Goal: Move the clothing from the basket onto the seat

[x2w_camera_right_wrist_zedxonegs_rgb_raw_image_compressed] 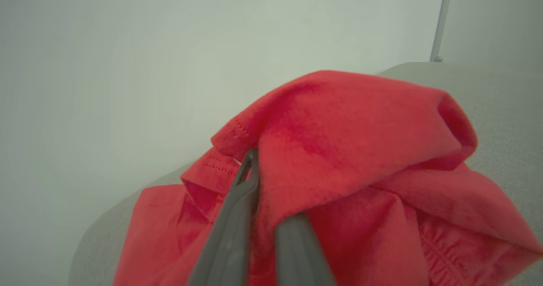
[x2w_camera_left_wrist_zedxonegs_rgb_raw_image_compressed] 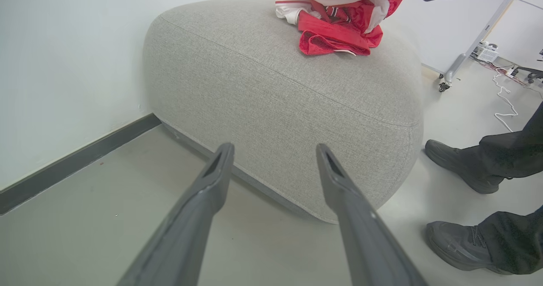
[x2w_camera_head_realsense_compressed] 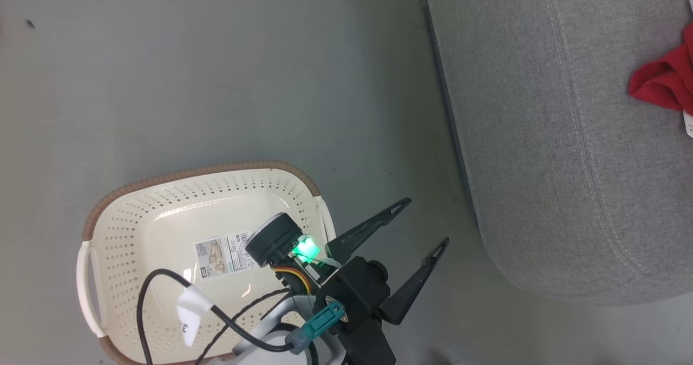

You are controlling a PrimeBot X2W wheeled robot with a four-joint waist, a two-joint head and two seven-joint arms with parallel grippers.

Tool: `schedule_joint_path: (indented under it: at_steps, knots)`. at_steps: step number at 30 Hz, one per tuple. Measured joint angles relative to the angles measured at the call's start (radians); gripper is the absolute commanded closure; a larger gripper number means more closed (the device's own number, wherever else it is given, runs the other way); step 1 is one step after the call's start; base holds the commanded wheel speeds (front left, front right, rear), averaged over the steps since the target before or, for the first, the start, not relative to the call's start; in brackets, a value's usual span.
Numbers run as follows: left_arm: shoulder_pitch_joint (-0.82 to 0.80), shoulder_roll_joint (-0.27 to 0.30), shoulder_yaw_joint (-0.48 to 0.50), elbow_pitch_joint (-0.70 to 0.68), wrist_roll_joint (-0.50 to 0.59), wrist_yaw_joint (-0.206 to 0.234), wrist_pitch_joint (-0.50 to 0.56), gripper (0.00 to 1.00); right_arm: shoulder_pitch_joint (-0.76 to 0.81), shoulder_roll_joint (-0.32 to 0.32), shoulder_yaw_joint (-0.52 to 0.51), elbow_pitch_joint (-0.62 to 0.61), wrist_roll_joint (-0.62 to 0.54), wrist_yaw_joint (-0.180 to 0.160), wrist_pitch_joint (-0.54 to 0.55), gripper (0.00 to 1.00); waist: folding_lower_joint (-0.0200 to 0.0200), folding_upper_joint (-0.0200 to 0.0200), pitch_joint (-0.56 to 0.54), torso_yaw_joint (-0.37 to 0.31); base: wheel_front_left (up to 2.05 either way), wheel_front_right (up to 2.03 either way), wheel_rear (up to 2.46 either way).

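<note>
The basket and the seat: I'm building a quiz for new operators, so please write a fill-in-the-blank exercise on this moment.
The red clothing lies on the grey ____. The left gripper is ____, with nothing in it. The right gripper is ____ on the clothing. The cream basket stands on the ____.
Missing words: seat; open; shut; floor.

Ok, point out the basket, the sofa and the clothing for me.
Basket (x2w_camera_head_realsense_compressed: 216, 183): head view, on its perforated far wall.
Sofa (x2w_camera_left_wrist_zedxonegs_rgb_raw_image_compressed: 275, 107): left wrist view, on its bare grey side.
Clothing (x2w_camera_left_wrist_zedxonegs_rgb_raw_image_compressed: 335, 40): left wrist view, on a red fold lying on the sofa.
</note>
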Motion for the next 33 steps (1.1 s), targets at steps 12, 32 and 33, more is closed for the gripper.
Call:
schedule_joint_path:
  at_steps: [12,32,33]
  knots:
    - [-0.005,-0.029,-0.003,0.068,-0.004,-0.01,-0.049,0.0,-0.035,0.007,0.038,0.062,-0.012,0.026,-0.001,0.0,0.0,-0.0001,-0.055,0.008,0.0,0.0,0.0]
    - [0.065,-0.049,0.048,0.155,-0.045,0.019,-0.163,0.0,0.195,0.104,0.127,0.061,-0.082,0.036,-0.001,0.0,-0.0002,-0.0001,-0.265,0.035,0.0,0.0,0.0]
    - [0.071,-0.05,0.049,0.158,-0.058,0.02,-0.166,0.0,0.215,0.108,0.13,0.048,-0.086,0.036,-0.001,0.0,-0.0002,-0.0002,-0.276,0.037,0.0,0.0,0.0]
